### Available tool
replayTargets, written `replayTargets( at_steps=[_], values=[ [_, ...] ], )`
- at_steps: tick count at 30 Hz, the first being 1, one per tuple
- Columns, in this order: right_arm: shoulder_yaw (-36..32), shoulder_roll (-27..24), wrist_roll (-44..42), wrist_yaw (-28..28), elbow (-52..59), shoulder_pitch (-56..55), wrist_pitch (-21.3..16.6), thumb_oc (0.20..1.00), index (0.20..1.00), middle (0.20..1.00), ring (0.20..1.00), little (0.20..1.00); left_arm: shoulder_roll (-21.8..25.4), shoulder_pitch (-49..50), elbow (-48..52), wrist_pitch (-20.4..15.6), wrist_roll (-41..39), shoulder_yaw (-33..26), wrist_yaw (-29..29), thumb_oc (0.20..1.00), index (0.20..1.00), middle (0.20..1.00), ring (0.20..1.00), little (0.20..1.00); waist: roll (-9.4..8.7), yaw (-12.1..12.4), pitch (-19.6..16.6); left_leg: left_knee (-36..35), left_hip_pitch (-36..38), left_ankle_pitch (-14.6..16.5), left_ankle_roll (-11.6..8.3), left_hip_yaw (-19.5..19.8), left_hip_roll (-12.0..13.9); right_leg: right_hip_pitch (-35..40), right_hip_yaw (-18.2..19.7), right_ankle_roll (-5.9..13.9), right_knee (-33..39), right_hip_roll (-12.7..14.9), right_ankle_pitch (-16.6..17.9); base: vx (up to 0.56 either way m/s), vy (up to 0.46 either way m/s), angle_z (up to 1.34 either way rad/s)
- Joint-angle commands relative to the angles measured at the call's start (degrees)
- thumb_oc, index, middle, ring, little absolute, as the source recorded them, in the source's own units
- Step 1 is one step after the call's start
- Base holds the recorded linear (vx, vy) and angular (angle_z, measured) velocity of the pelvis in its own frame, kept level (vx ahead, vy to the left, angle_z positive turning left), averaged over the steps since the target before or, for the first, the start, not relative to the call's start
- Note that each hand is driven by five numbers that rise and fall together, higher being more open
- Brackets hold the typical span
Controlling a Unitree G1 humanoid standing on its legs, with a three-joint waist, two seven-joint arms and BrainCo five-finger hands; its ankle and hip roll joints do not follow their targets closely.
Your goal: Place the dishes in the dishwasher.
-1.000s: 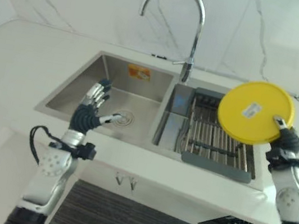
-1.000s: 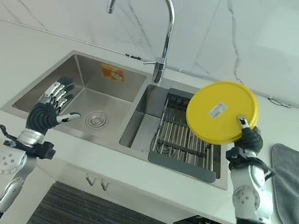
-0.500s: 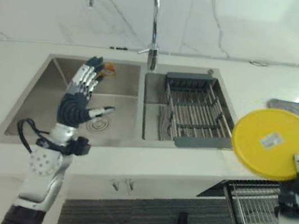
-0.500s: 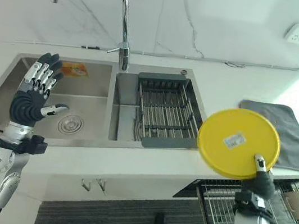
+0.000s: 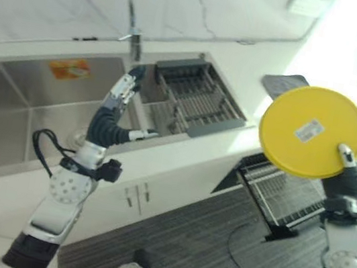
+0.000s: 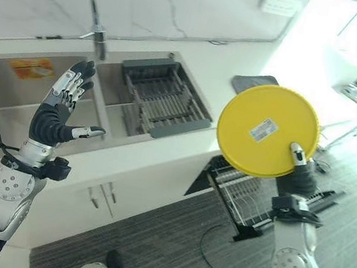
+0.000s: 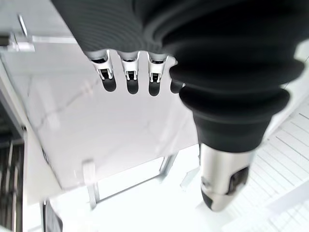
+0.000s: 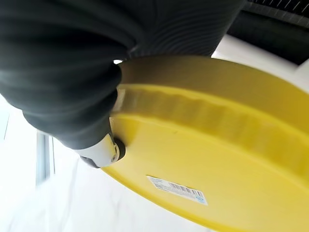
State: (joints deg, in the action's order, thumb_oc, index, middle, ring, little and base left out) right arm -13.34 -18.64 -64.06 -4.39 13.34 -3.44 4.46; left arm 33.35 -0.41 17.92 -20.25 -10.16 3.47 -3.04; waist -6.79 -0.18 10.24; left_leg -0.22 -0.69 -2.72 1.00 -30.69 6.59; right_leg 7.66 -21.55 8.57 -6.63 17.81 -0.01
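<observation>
A round yellow plate [image 5: 311, 131] with a white label on its underside stands upright in the air at the right, above the pulled-out dishwasher rack [image 5: 284, 195]. My right hand [image 5: 348, 171] is shut on the plate's lower right rim, thumb pressed on the face; the same plate [image 8: 217, 159] and thumb show in the right wrist view. My left hand [image 5: 114, 118] is raised over the sink's front edge, open with straight fingers [image 7: 128, 77] and holding nothing.
A double steel sink [image 5: 42, 95] with a tall tap [image 5: 133, 25] lies in the white counter; its right basin holds a grey drying rack [image 5: 198, 96]. A grey mat [image 5: 283, 82] lies on the counter to the right. Dark striped floor [image 5: 201, 246] spreads below.
The camera has swung right and down, shifting the whole scene left. The plate stays in my right hand, now in front of the open dishwasher rack. The left hand stays raised and open.
</observation>
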Motion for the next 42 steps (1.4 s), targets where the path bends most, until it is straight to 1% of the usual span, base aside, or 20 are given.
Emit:
replayTargets(
  at_steps=[1, 4, 5, 7, 8, 9, 12, 15, 18, 19, 25, 30, 31, 33, 35, 36, 37, 38, 39, 42],
  values=[
    [-4.4, -2.1, -0.3, 2.2, 4.9, 0.8, -3.9, 0.2, 0.2, 0.2, 0.2, 0.2, 0.4, -1.2, 4.0, -2.0, 2.1, -0.6, -1.3, 1.0, 1.0, 1.0, 1.0, 1.0, 2.22, -1.1, -2.3, -4.8, 7.4, 5.8, -2.34, 17.4, -1.3, -0.4, 2.9, 3.3, 8.5, -0.6, 7.7, -0.25, -0.684, -0.74],
    [-3.4, -1.5, -0.2, 3.7, 4.6, 1.9, -4.3, 0.2, 0.2, 0.2, 0.2, 0.2, 0.7, -2.5, 3.8, -2.1, 4.1, -0.2, -2.5, 1.0, 1.0, 1.0, 1.0, 1.0, 1.7, -1.7, -2.0, -4.8, 6.8, 4.8, -4.37, 16.8, 2.6, -1.5, 4.3, 3.58, 11.6, -1.1, 8.1, -0.39, -0.938, -0.6],
    [-2.8, -1.4, -0.7, 5.0, 4.6, 2.7, -5.0, 0.2, 0.2, 0.2, 0.2, 0.2, 1.5, -3.2, 3.1, -3.1, 5.2, -1.0, -2.8, 1.0, 1.0, 1.0, 1.0, 1.0, 0.84, -1.7, -1.4, -4.8, 5.5, 2.8, -6.03, 17.1, 6.8, -2.2, 4.9, 3.18, 10.0, -4.0, 5.2, -0.4, -0.975, -0.8],
    [-2.7, -2.9, -1.3, 3.9, 5.0, 4.1, -3.7, 0.2, 0.2, 0.2, 0.2, 0.2, 1.4, -2.2, 3.0, -3.2, 5.1, -1.1, -4.1, 1.0, 1.0, 1.0, 1.0, 1.0, 0.48, -2.1, -1.4, -4.8, 4.7, -0.1, -8.62, 16.9, 11.0, -3.1, 7.5, 1.53, 11.3, -7.6, 4.0, -0.37, -0.996, -0.44],
    [-1.5, -3.8, -0.3, 2.7, 5.2, 6.3, -2.2, 0.2, 0.2, 0.2, 0.2, 0.2, 0.3, -0.8, 3.7, -3.5, 4.6, -0.8, -5.9, 1.0, 1.0, 1.0, 1.0, 1.0, 0.67, -2.0, -1.1, -4.8, 4.2, -2.1, -10.03, 15.9, 13.4, -3.7, 9.4, -0.37, 11.6, -10.0, 3.1, -0.32, -1.112, 0.16],
    [-0.9, -6.2, 0.6, 4.2, 6.7, 4.8, -2.1, 0.2, 0.2, 0.2, 0.2, 0.2, -1.2, 3.3, 3.8, -5.7, 6.4, -0.8, -7.0, 1.0, 1.0, 1.0, 1.0, 1.0, 1.1, -0.4, -0.5, 0.9, 2.0, -0.6, -8.92, 17.7, 9.4, -2.2, 10.4, -2.39, 11.6, -12.1, 1.8, -0.23, -0.87, 0.1],
    [1.4, -5.6, 3.2, 5.0, 6.7, 4.5, -5.6, 0.2, 0.2, 0.2, 0.2, 0.2, -2.3, 4.3, 2.4, -6.0, 4.6, -1.4, -5.1, 1.0, 1.0, 1.0, 1.0, 1.0, 2.51, 0.3, -1.0, 7.8, -0.6, 5.2, -6.11, 14.6, 2.0, -0.9, 6.9, -2.74, 11.6, -11.5, 0.7, -0.02, -0.344, -0.56],
    [3.5, -4.0, 4.5, 3.3, 6.9, 4.9, -5.6, 0.2, 0.2, 0.2, 0.2, 0.2, -3.0, 2.7, 1.4, -5.5, 4.4, -0.2, -4.0, 1.0, 1.0, 1.0, 1.0, 1.0, 4.19, 0.1, -2.0, 2.7, 1.8, 4.4, -4.82, 12.9, -1.9, -0.4, 4.7, -2.3, 11.6, -12.2, 0.3, 0.12, 0.012, 0.25],
    [4.0, -3.4, 5.7, 3.4, 6.5, 4.9, -5.6, 0.2, 0.2, 0.2, 0.2, 0.2, -3.3, 1.1, 1.0, -4.9, 5.0, 1.1, -4.0, 1.0, 1.0, 1.0, 1.0, 1.0, 4.83, -0.5, -2.5, -2.3, 4.5, 2.9, -4.27, 12.6, -2.4, -0.1, 3.9, -1.97, 11.6, -12.4, 0.2, 0.14, 0.124, 0.79],
    [4.1, -3.2, 5.8, 4.0, 6.0, 4.8, -5.4, 0.2, 0.2, 0.2, 0.2, 0.2, -3.7, -0.3, 0.8, -3.7, 6.6, 2.5, -5.1, 1.0, 1.0, 1.0, 1.0, 1.0, 4.95, -0.6, -2.9, -4.6, 6.0, 2.9, -3.87, 14.9, -3.2, 0.1, 4.1, -1.76, 11.6, -12.7, 0.2, 0.17, 0.151, 0.41],
    [2.7, -3.4, 4.2, 6.2, 5.6, 4.4, -3.8, 0.2, 0.2, 0.2, 0.2, 0.2, -3.9, -1.5, 0.2, -2.7, 7.2, 3.0, -6.8, 1.0, 1.0, 1.0, 1.0, 1.0, 4.17, 0.0, -3.5, -4.8, 7.4, 4.5, -2.65, 18.4, -4.7, 0.1, 3.9, -1.69, 7.3, -12.2, -1.7, 0.23, 0.227, 0.08],
    [3.2, -1.3, 5.2, 7.1, 5.8, 5.1, -2.8, 0.2, 0.2, 0.2, 0.2, 0.2, -3.8, -1.9, -0.2, -3.4, 7.4, 1.5, -5.7, 1.0, 1.0, 1.0, 1.0, 1.0, 3.59, 2.0, -1.9, -4.7, 7.0, 4.4, -0.94, 20.3, -4.6, -4.3, 1.0, 0.0, -6.3, -9.3, -1.2, 0.16, 0.212, 0.16],
    [3.6, -0.9, 5.2, 8.0, 5.8, 4.5, -2.9, 0.2, 0.2, 0.2, 0.2, 0.2, -3.5, -1.3, -0.1, -3.4, 7.0, 0.9, -5.3, 1.0, 1.0, 1.0, 1.0, 1.0, 3.5, 2.6, -1.3, -4.1, 6.5, 4.1, -0.2, 20.9, -4.7, -5.8, 1.5, 0.19, -14.6, -8.5, -0.2, 0.19, 0.213, 0.16],
    [3.9, 0.2, 6.3, 8.5, 5.7, 4.1, -2.3, 0.2, 0.2, 0.2, 0.2, 0.2, -3.6, -0.6, 0.0, -3.2, 6.9, 0.1, -3.7, 1.0, 1.0, 1.0, 1.0, 1.0, 3.28, 2.5, -0.9, -3.1, 5.7, 4.5, 0.26, 22.3, -5.0, -8.5, 5.6, -0.18, -19.3, -9.0, 0.7, 0.19, 0.096, 0.22],
    [4.0, 0.4, 6.3, 8.7, 5.5, 3.4, -1.9, 0.2, 0.2, 0.2, 0.2, 0.2, -3.3, -0.4, -0.2, -2.8, 6.5, -0.3, -2.8, 1.0, 1.0, 1.0, 1.0, 1.0, 2.87, 2.4, -1.3, -3.3, 5.6, 4.3, -0.07, 23.5, -5.1, -7.8, 7.0, -0.61, -14.3, -9.5, 0.1, 0.23, -0.128, 0.44],
    [4.1, 0.1, 6.2, 9.7, 5.6, 1.8, -2.2, 0.2, 0.2, 0.2, 0.2, 0.2, -2.9, -0.6, -0.2, -2.1, 4.7, -0.6, -1.8, 1.0, 1.0, 1.0, 1.0, 1.0, 2.58, 1.9, -1.7, -3.7, 5.7, 4.1, -0.68, 24.8, -5.1, -5.5, 7.9, -1.0, -3.5, -9.1, -0.8, 0.25, -0.21, 0.4],
    [4.1, 0.1, 6.3, 10.0, 5.6, 1.4, -2.5, 0.2, 0.2, 0.2, 0.2, 0.2, -2.9, -0.7, -0.3, -2.1, 4.6, -0.6, -1.8, 1.0, 1.0, 1.0, 1.0, 1.0, 2.59, 1.7, -1.8, -3.8, 5.8, 4.2, -0.79, 24.9, -5.1, -5.1, 8.2, -1.0, -1.1, -9.0, -0.6, 0.24, -0.264, 0.38],
    [4.4, -0.2, 6.6, 10.9, 5.5, 0.4, -3.5, 0.2, 0.2, 0.2, 0.2, 0.2, -3.1, -0.3, -0.3, -3.0, 4.7, -0.6, -1.5, 1.0, 1.0, 1.0, 1.0, 1.0, 2.52, 0.5, -2.0, -3.7, 5.8, 4.6, -0.76, 25.4, -5.5, -5.3, 12.0, -0.34, 6.3, -8.4, 3.0, 0.19, -0.232, 0.4],
    [4.6, -0.2, 7.0, 11.4, 5.7, -0.2, -3.8, 0.2, 0.2, 0.2, 0.2, 0.2, -3.2, 0.3, -0.1, -3.5, 5.1, -0.5, -1.6, 1.0, 1.0, 1.0, 1.0, 1.0, 2.59, -0.4, -2.2, -3.8, 6.1, 5.2, -0.56, 25.9, -5.8, -5.6, 15.4, 0.25, 9.3, -8.2, 5.4, 0.23, -0.297, 0.41],
    [4.7, -0.8, 6.1, 11.7, 6.3, -1.7, -4.4, 0.2, 0.2, 0.2, 0.2, 0.2, -2.6, 2.3, 0.5, -4.3, 5.4, -1.0, -1.3, 1.0, 1.0, 1.0, 1.0, 1.0, 2.91, -2.2, -2.2, -3.8, 7.7, 6.9, -0.37, 27.9, -5.6, -8.2, 22.2, 1.26, 11.1, -7.9, 9.0, 0.23, -0.337, 0.78]
  ],
)
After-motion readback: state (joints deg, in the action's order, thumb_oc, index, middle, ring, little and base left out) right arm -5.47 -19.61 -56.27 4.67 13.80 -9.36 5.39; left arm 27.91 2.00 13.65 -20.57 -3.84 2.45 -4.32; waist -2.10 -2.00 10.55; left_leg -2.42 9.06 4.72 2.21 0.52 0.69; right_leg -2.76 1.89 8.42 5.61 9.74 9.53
